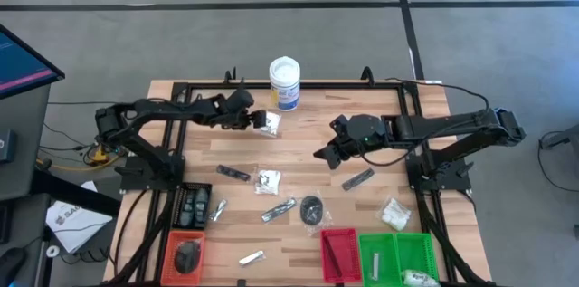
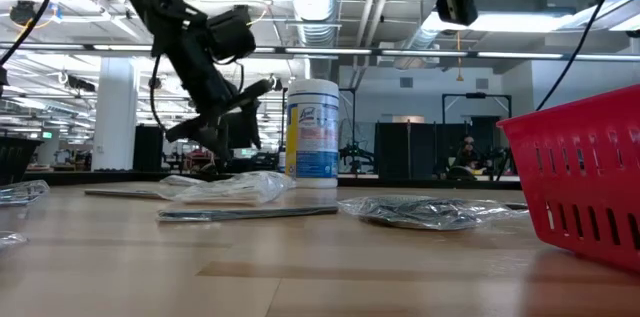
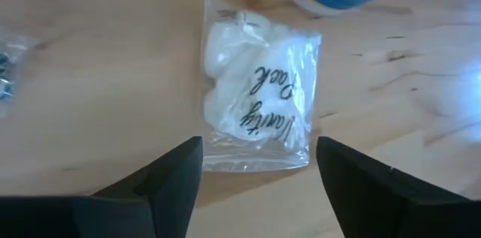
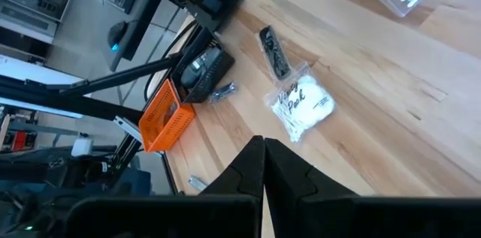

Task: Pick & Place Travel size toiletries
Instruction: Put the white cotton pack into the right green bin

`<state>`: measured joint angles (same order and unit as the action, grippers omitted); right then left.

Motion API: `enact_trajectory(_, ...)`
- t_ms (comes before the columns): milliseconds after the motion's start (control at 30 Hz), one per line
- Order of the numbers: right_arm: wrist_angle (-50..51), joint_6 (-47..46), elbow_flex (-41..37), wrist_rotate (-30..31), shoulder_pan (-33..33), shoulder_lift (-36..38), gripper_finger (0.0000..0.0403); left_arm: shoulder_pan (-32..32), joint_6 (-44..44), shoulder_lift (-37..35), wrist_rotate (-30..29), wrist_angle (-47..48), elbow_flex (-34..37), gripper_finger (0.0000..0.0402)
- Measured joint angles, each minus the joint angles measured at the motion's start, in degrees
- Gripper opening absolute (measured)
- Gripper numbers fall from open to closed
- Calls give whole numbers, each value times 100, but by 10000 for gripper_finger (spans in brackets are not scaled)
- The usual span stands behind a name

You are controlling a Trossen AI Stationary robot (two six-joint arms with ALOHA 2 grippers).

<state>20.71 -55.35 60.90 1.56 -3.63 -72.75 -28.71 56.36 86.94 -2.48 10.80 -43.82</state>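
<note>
Toiletry packet, clear bag with white contents and black script lettering: lay flat on the bench, just beside the white tub with the blue label, at the far middle of the board.

Left gripper: I had it hanging over this packet, fingers spread apart, nothing between them. The packet's near edge sat just ahead of the tips and about centred on the gap; whether the tips touched the bench I could not tell.

Step in hand, by my reading: the approach to a pick, or possibly a release; one moment did not let me say which. A pick would have called for lowering the fingers either side of the bag and closing on the bulky white middle rather than the thin film edge, which would likely slip.

Right gripper: waiting over mid-bench, fingers pressed together, empty.

Other toiletries: second script packet and a black stick lay loose on the wood. Orange tray, red tray and green tray stood along the near edge.
</note>
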Motion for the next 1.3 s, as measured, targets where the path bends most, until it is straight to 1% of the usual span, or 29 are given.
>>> enact_trajectory(200, -11, 0, 0, 1, 94, 0, 0, -112, 149, 0, 57, -794, 539, 254)
enact_trajectory(333, -15, 0, 0, 0, 133, 0, 0, -112, 158, 17, 74, -1081, 694, 255)
enact_trajectory(433, -19, 7, 0, 0, 161, 0, 0, -109, 202, 123, 146, -1215, 751, 253)
enact_trajectory(667, -32, 24, 0, 0, 193, 0, 0, -83, 312, 643, 528, -1841, 759, 253)
enact_trajectory(833, -24, 0, 0, -4, 174, 0, 0, -59, 378, 721, 553, -1974, 752, 246)
enact_trajectory(933, -17, 0, 0, -9, 134, 0, 0, -57, 361, 740, 602, -2097, 762, 238)
enact_trajectory(1067, -17, 0, 0, -17, 132, 0, 0, -40, 363, 756, 823, -2355, 767, 220)
enact_trajectory(1300, -19, 26, 0, -17, 132, 0, 0, 124, 361, 756, 842, -2432, 767, 170)
